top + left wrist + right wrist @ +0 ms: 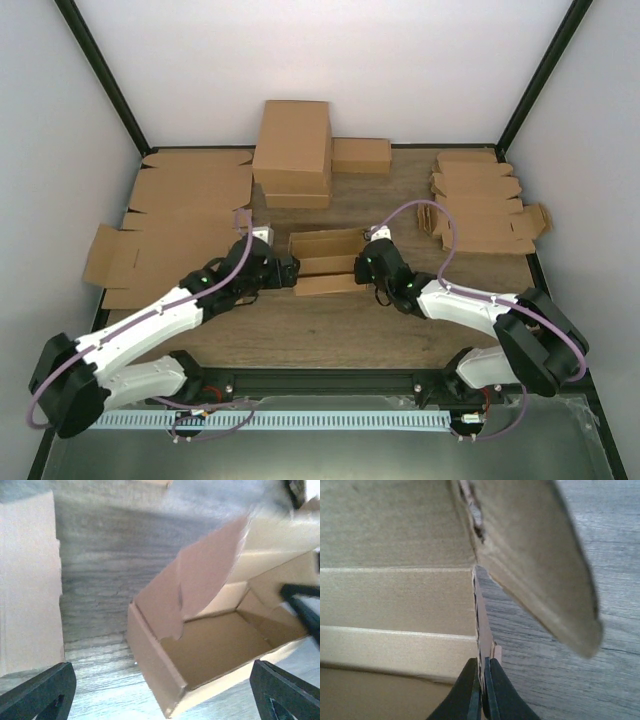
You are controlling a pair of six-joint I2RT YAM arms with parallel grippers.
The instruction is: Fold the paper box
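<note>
One paper box [325, 262], half formed and with its top open, stands in the middle of the worktop [300, 335] between two arms. The left gripper [290, 272] is at the box's left end. Its fingers [42, 692] stand wide apart, and one corner of the box lies between them without touching either. The right gripper [362, 266] is at the right end, with its fingers [467, 690] pressed together on the thin edge of one cardboard wall.

At the back stands a group of closed brown boxes [292, 145] (at least three, as the stacking hides the exact number). There are two lots of flat cardboard blanks: one on the left side [180, 215] and one on the right side [480, 200], each with several sheets overlapping.

The worktop has a grey-brown wood grain. Plain white walls [600, 120] close it in on three sides, with dark frame posts [100, 75] in the back corners.
</note>
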